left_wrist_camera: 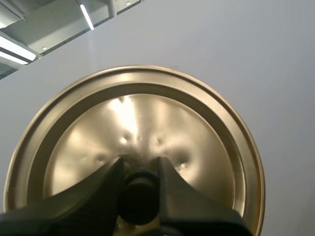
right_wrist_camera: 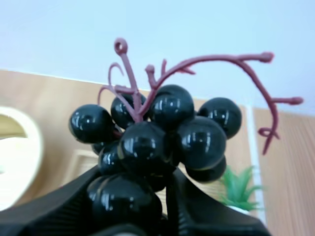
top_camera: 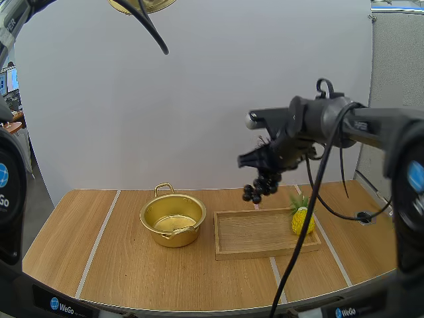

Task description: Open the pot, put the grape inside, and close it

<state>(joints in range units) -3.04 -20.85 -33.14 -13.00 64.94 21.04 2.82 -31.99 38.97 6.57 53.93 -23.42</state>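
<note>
Black fingers of the right gripper pinch the grapes by the berries. The bunch hangs in the air, its red stem pointing away from the gripper, above the wooden tray and beside the open pot. A pineapple stands at the tray's right end. The left gripper clamps the knob of the brass lid, held high above the table, well apart from the pot.
</note>
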